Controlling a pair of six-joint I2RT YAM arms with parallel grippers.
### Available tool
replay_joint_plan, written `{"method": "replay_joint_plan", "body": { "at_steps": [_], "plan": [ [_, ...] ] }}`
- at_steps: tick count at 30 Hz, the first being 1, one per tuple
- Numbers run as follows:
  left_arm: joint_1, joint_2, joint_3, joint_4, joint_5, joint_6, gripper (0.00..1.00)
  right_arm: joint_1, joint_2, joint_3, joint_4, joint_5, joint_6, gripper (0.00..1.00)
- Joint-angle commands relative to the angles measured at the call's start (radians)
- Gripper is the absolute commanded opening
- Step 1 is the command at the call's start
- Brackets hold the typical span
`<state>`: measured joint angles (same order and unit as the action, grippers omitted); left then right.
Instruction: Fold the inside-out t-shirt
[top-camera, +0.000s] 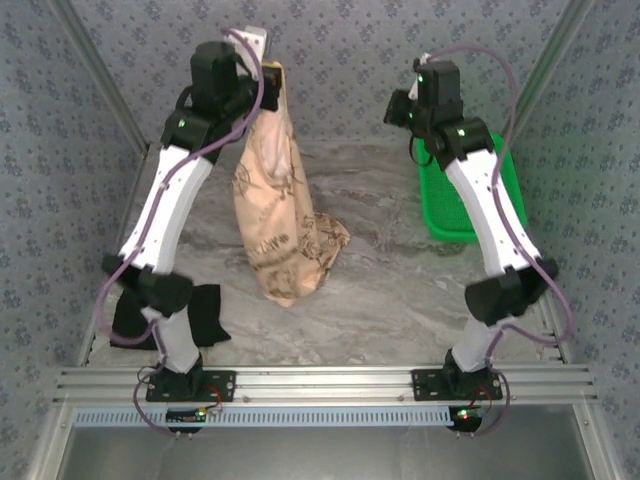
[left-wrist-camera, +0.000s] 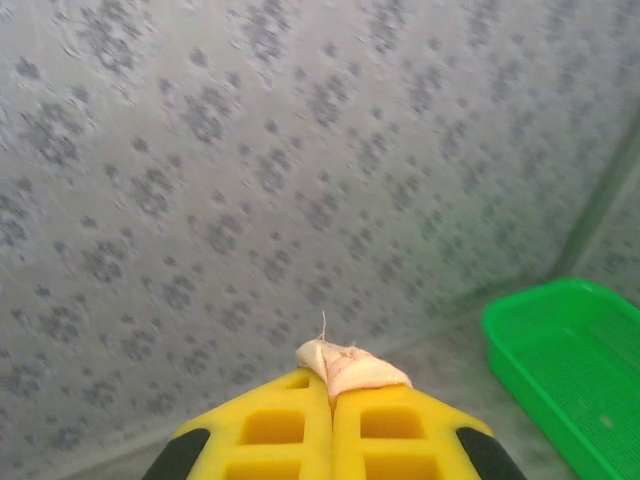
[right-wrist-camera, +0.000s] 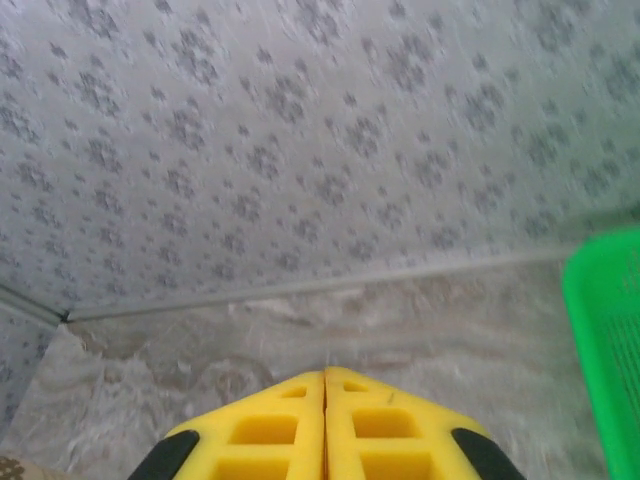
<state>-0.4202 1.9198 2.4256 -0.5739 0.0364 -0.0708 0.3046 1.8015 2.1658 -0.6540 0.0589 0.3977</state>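
Nearest the arm bases, a plain black folded garment (top-camera: 165, 315) lies on the grey marble-patterned table (top-camera: 390, 290) beside the left arm. Further in, the peach-tan fabric t-shirt printed with dark drawings (top-camera: 275, 200) hangs as a long bunched column, its lower end crumpled on the table and its top pinched between the clenched yellow fingers of the raised left gripper (left-wrist-camera: 332, 385). The right gripper (right-wrist-camera: 325, 378) is raised too, its yellow fingers pressed together on nothing, near a green plastic mesh tray (top-camera: 465, 200) at the far right.
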Motion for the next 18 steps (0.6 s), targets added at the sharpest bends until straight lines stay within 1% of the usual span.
{"method": "replay_joint_plan", "body": {
  "at_steps": [1,2,3,4,5,6,8,11,12,13,16,18],
  "plan": [
    [0.012,0.16,0.347,-0.123,0.056,0.019,0.0,-0.024,0.123,0.291,-0.078,-0.11,-0.039,0.08],
    [0.013,0.207,0.453,-0.153,0.073,0.006,0.0,-0.025,0.174,0.39,-0.125,-0.165,-0.039,0.12],
    [0.013,0.234,0.5,-0.162,0.09,-0.011,0.0,-0.019,0.21,0.462,-0.164,-0.21,-0.04,0.2],
    [0.013,0.235,0.506,-0.16,0.104,-0.03,0.0,-0.006,0.238,0.513,-0.201,-0.263,-0.042,0.34],
    [0.01,0.224,0.487,-0.156,0.115,-0.039,0.0,0.014,0.244,0.515,-0.24,-0.296,-0.036,0.44],
    [0.005,0.209,0.463,-0.159,0.12,-0.036,0.0,0.037,0.234,0.487,-0.259,-0.316,-0.033,0.48],
    [-0.014,0.168,0.393,-0.165,0.108,-0.007,0.0,0.107,0.153,0.302,-0.223,-0.326,0.014,0.51],
    [-0.049,0.111,0.295,-0.174,0.089,0.037,0.0,0.227,-0.007,-0.039,-0.057,-0.222,0.063,0.52],
    [-0.063,0.098,0.273,-0.175,0.081,0.053,0.0,0.253,-0.047,-0.118,-0.023,-0.195,0.079,0.53],
    [-0.08,0.085,0.256,-0.177,0.072,0.071,0.0,0.275,-0.085,-0.197,0.012,-0.193,0.089,0.53],
    [-0.132,0.064,0.245,-0.199,0.048,0.132,0.0,0.307,-0.161,-0.343,0.049,-0.228,0.082,0.53],
    [-0.164,0.052,0.241,-0.213,0.048,0.162,0.0,0.333,-0.208,-0.428,0.1,-0.199,0.054,0.53]
  ]
}}
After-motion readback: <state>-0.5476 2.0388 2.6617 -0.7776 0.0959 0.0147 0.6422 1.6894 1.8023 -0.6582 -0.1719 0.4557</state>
